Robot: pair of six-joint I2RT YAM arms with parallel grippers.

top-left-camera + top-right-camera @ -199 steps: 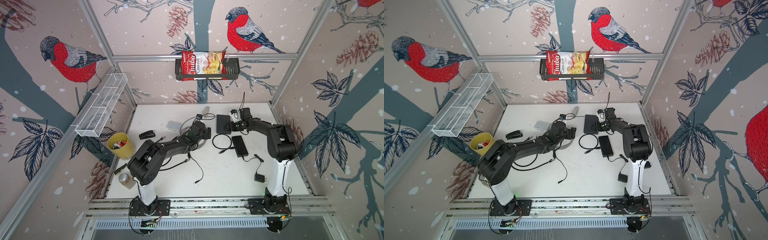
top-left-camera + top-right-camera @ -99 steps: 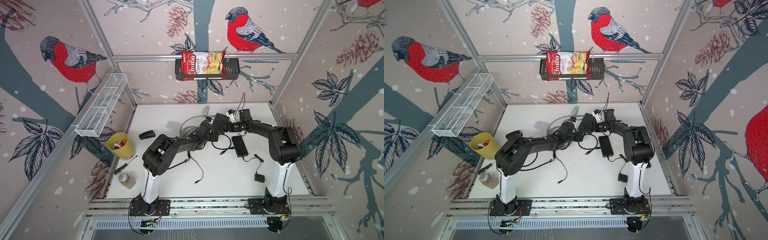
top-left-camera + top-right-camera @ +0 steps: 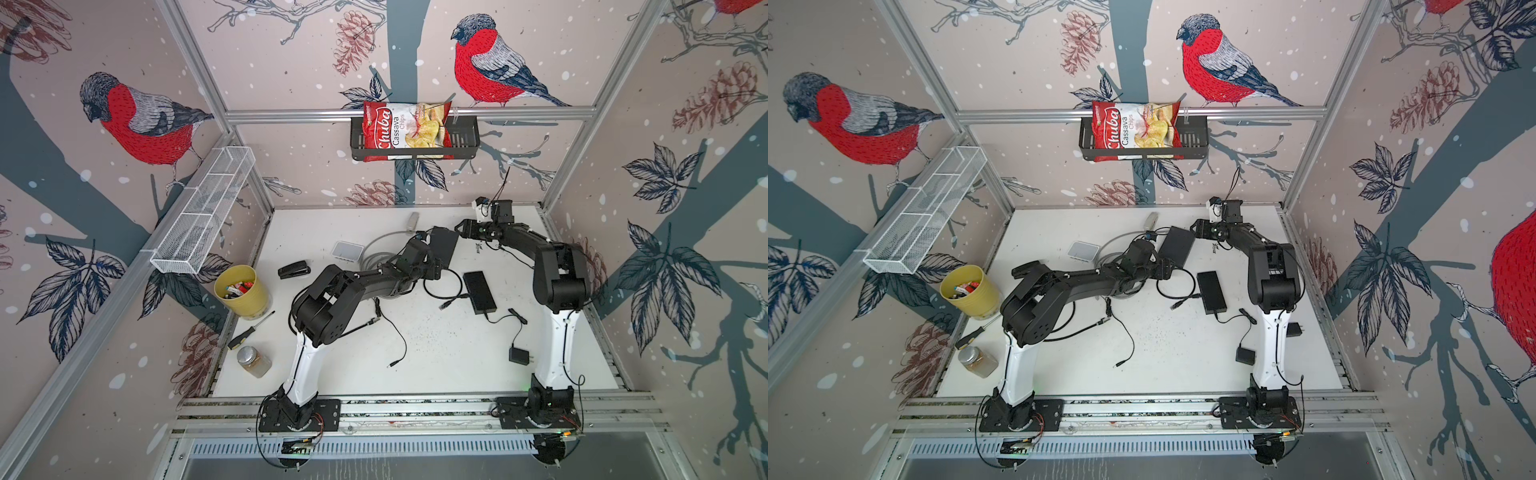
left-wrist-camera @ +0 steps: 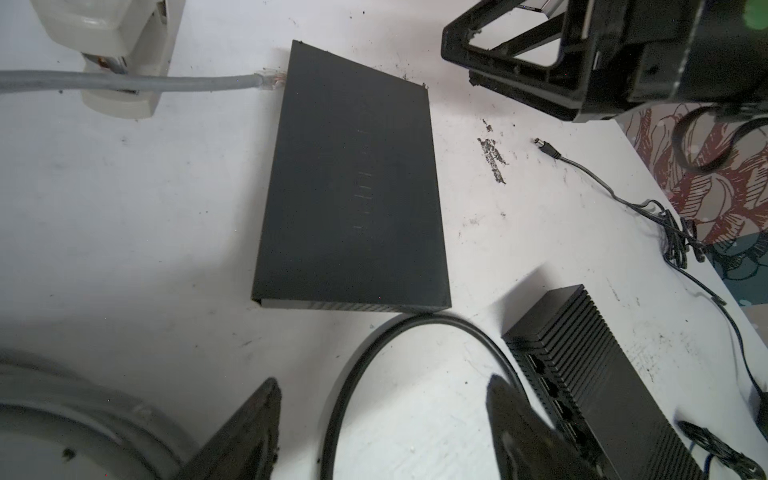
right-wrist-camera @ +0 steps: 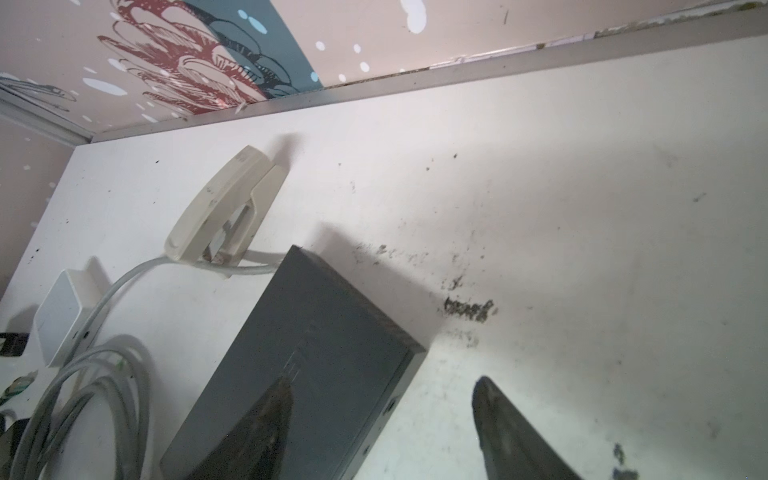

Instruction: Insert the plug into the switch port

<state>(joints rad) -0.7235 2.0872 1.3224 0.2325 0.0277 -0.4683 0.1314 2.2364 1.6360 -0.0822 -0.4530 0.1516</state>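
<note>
Plug (image 4: 272,79) on the grey cable (image 4: 145,81) is being found against the far corner of the switch (image 4: 353,187), which is lying flat on the table (image 4: 124,208) toward the back, between the two arms. Whether the plug is being held in a port or is only touching the casing cannot be told, as the port face is being hidden in every view. Against a second ago, the switch is being seen turned: then it was lying square to the table edge, and it is now lying slantwise in both top views, while the left arm is being stretched further toward it. The left gripper (image 4: 381,378) is being carried wide, with nothing between its jaws, short of the switch's near end and above a loop of black cable (image 4: 415,322). The right gripper (image 5: 384,379) is likewise being kept well apart and is gripping nothing; one finger (image 5: 274,415) is overlapping the switch's top, contact not being determinable. It is being judged that the switch is sliding under pushing, so seating is remaining unconfirmed and bracing is being called for before any further press.
</note>
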